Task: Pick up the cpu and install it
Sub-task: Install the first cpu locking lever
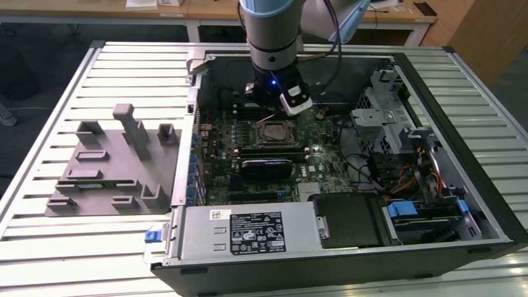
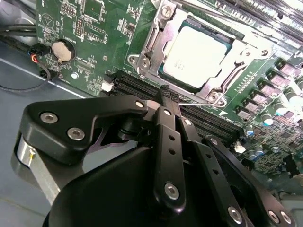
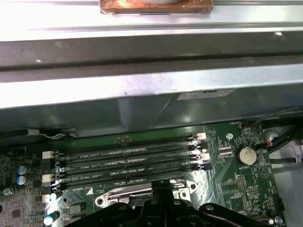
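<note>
Supporting everything: a slatted metal bench [image 1: 49, 124] carries an open computer case [image 1: 495, 204] and, on the exterior view's left, a grey plastic fixture tray [image 1: 107, 179] lying just beside the case.
Case: lies on its side with the green motherboard [image 1: 326, 139] facing up; a power supply [image 1: 239, 232] fills the near edge, and a drive cage [image 1: 387, 117] stands on the exterior view's right.
Arm: the grey robot arm [image 1: 271, 31] comes down from above into the case, over the motherboard's far part.
Memory slots: four long black memory slots [image 3: 128, 163] run side by side in the first wrist view, between the case wall and the socket.
Socket: the metal-framed socket [image 2: 156, 35] sits near the motherboard's middle, its frame around the chip.
Cpu: the cpu [image 2: 196, 56] lies flat in the socket, silvery top up, in the second wrist view.
Fingers: the black fingers [image 2: 166, 97] are pressed together, holding nothing, their tip just beside the socket's edge near a thin wire lever [image 2: 208, 101].
Coin cell: a round battery [image 2: 62, 50] sits on the board, well apart from the socket.
</note>
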### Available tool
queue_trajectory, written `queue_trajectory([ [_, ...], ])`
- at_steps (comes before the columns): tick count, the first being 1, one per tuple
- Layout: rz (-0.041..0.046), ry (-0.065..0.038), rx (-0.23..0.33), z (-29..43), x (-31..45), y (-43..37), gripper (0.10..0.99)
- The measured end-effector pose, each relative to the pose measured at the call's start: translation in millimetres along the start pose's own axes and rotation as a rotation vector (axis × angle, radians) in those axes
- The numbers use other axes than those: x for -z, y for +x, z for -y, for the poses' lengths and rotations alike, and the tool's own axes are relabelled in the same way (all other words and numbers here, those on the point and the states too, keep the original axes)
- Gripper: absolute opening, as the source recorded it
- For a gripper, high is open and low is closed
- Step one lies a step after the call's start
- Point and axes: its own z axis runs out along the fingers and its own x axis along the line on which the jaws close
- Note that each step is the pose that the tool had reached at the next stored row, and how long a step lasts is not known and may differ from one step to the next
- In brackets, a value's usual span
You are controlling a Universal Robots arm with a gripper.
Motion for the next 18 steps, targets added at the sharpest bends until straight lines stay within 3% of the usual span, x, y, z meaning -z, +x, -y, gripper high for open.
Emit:
queue_trajectory([
  [8,0.0004,0.001,0.000,-4.5,-2.6,5.5,0.106],
  [13,0.0035,0.010,-0.009,-4.8,-7.6,6.4,0.106],
  [18,0.0058,0.017,-0.014,-10.3,-11.6,8.3,0.106],
])
